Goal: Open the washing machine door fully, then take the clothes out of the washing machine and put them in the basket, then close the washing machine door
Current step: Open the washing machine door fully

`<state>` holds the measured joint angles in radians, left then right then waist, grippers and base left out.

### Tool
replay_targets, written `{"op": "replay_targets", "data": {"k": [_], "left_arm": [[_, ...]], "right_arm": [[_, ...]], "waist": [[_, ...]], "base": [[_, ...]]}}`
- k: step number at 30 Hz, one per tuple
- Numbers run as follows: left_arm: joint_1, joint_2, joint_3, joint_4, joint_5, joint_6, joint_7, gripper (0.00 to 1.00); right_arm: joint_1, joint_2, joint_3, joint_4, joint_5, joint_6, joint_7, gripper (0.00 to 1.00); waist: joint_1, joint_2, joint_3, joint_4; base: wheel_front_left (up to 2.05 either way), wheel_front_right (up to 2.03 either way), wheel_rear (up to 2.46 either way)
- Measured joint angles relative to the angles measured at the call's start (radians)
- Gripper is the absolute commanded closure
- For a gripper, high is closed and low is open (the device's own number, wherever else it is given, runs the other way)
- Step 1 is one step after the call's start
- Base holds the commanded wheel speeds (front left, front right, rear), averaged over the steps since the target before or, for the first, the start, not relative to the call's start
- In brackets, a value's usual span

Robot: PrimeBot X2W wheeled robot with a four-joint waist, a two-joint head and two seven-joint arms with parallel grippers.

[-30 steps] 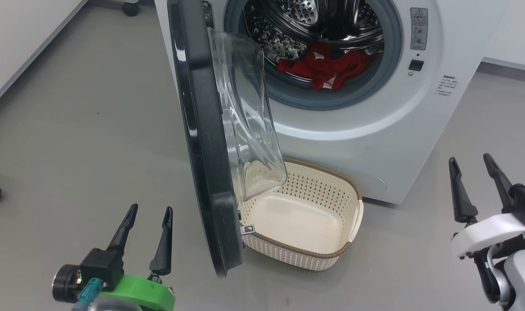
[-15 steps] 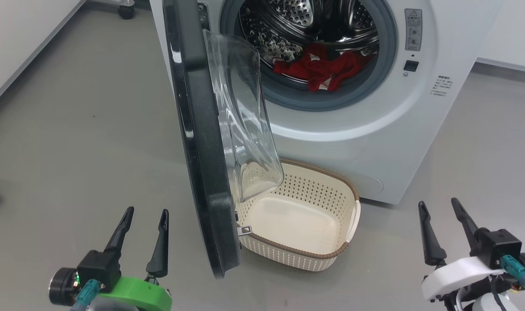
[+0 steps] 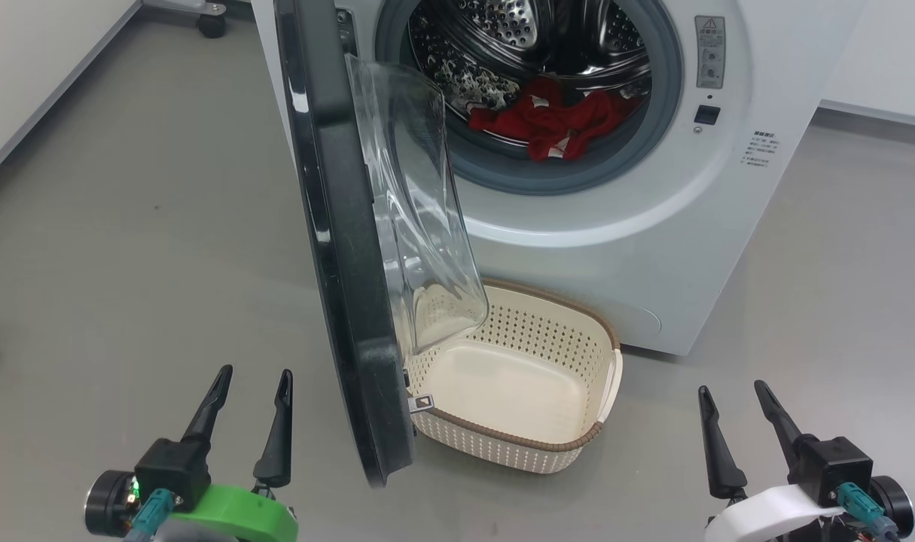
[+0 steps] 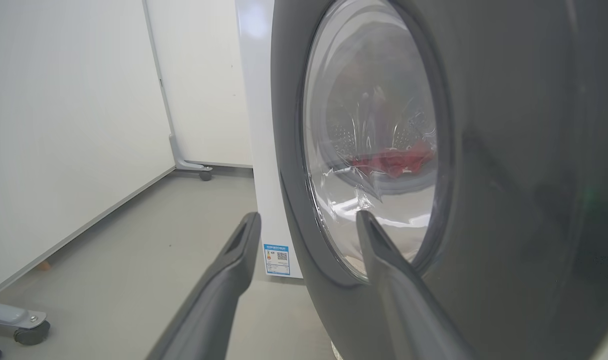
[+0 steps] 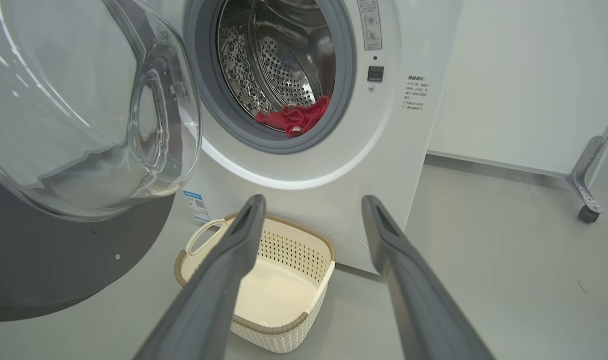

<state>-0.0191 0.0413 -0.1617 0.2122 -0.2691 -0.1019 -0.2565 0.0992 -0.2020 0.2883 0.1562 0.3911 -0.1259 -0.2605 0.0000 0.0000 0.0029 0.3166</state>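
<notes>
Blue label (image 5: 196, 205) near basket (image 5: 278, 336), right wrist view | clothes (image 5: 296, 116) in drum (image 5: 278, 65)

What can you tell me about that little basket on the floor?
The basket is a small oval tub of cream plastic, its sides full of holes, with a brown woven-look rim and a loop handle at each end. It stands upright and empty on the grey floor, just before the washer. The glass bulge of the open door hangs over its left end; whether they touch is unclear.

Upper centre of my view: clothes (image 3: 555, 124) inside the washing machine (image 3: 653, 248). Its door (image 3: 344, 301) stands centre-left; the basket (image 3: 495, 452) sits below, before the machine.
</notes>
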Motion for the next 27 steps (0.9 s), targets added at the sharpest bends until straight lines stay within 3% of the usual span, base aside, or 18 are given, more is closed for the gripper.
{"op": "replay_targets", "data": {"k": [26, 27], "left_arm": [[0.000, 0.000, 0.004, 0.019, 0.007, 0.000, 0.000, 0.01], [0.000, 0.000, 0.004, 0.023, 0.007, 0.000, 0.000, 0.60]], "right_arm": [[0.038, 0.049, -0.047, -0.021, -0.070, 0.000, 0.000, 0.00], [0.038, 0.051, -0.049, -0.021, -0.071, 0.000, 0.000, 0.00]], "waist": [[0.0000, 0.0000, 0.001, -0.009], [0.0000, 0.0000, 0.000, -0.010]], "base": [[0.00, 0.00, 0.00], [0.00, 0.00, 0.00]]}}
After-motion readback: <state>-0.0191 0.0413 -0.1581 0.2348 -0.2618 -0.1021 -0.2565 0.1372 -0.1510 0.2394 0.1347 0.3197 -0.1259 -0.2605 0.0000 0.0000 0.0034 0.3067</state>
